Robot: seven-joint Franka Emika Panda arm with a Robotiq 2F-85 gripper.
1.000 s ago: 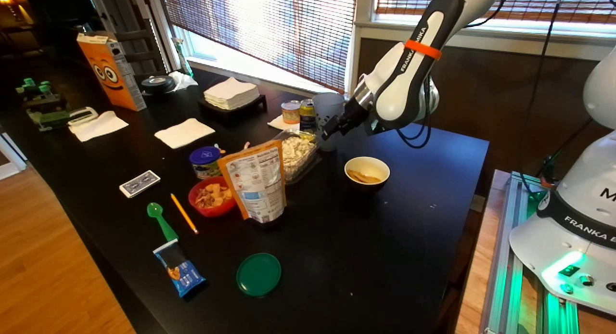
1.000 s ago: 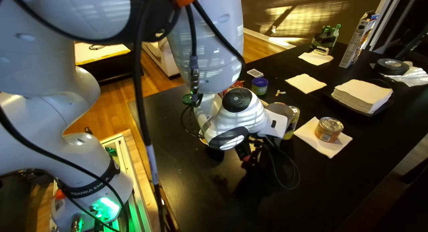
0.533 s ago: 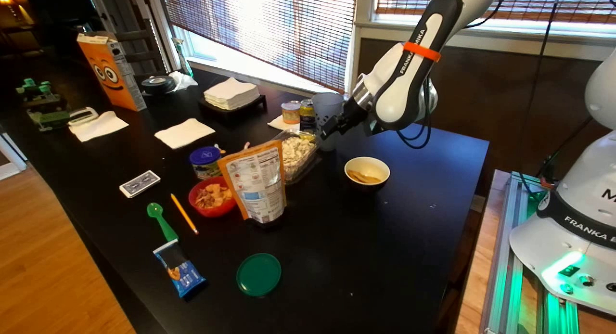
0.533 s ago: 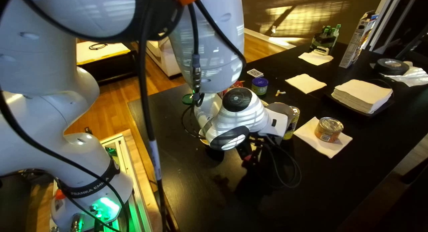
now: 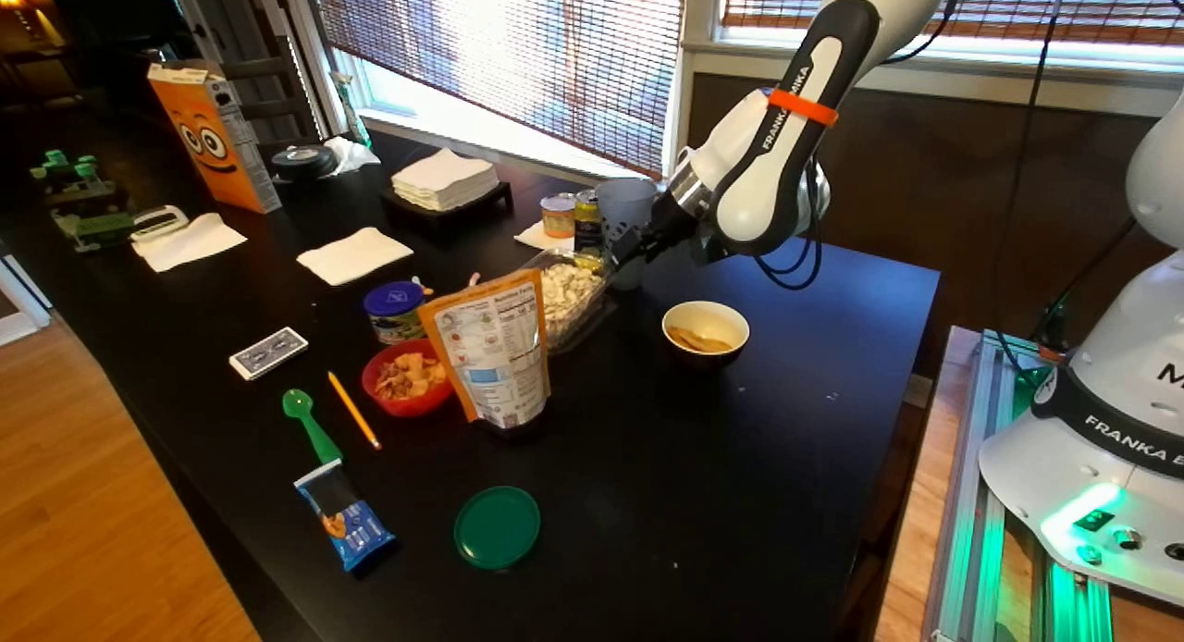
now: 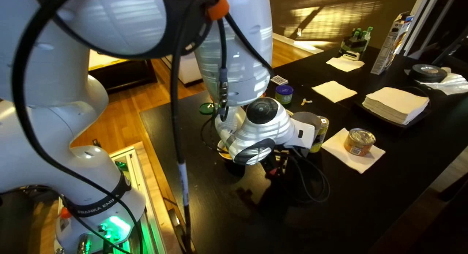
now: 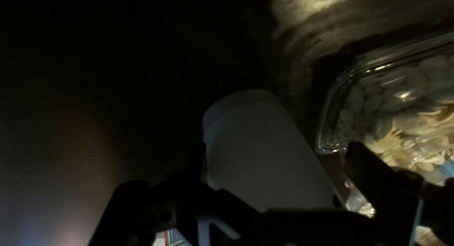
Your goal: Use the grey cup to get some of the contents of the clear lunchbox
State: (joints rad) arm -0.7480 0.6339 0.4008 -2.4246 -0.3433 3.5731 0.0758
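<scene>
Because the dark desk (image 5: 601, 531) was crowded where the robot arm (image 5: 777, 142) reached in, knocks seemed the main hazard. The clear lunchbox (image 7: 381, 67) sat close by; a low or sideways move might shove it. The grey cup (image 7: 262, 154) stood upright on the desk just beside it, framed by the jaws, which were spread and not pinching it. Its plain, tapered wall might slip under a light squeeze. The tall can (image 5: 587, 224), next to the cup, was liable to topple if the cup got pushed. Wrist view: one finger (image 7: 197, 164) lay close along the cup, contact unclear; the opposite finger (image 7: 369, 171), over by the lunchbox corner, showed a visible gap. Uneven closing could drag or tip the cup, or catch the lunchbox rim. Smallest: the pale pieces (image 7: 408, 129) might spill if a scoop levered against the rim.
</scene>
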